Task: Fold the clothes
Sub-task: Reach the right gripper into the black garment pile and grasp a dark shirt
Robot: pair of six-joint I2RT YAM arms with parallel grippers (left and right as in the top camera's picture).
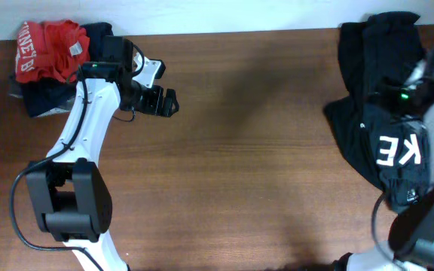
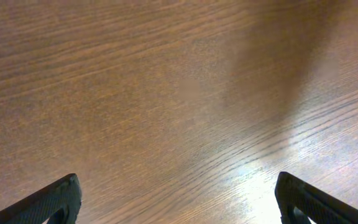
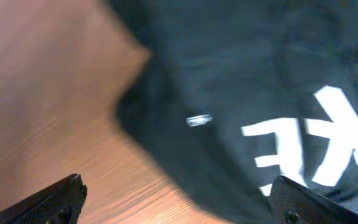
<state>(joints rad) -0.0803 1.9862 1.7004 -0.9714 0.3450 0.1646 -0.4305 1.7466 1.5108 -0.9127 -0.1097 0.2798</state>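
We see a brown table point(image 1: 255, 165) with fine wood grain. Beyond its far edge we see a pale strip point(image 1: 224, 13).

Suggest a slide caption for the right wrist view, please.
Open right hand poised above a crumpled black T-shirt with white "KE" lettering on a wooden table.
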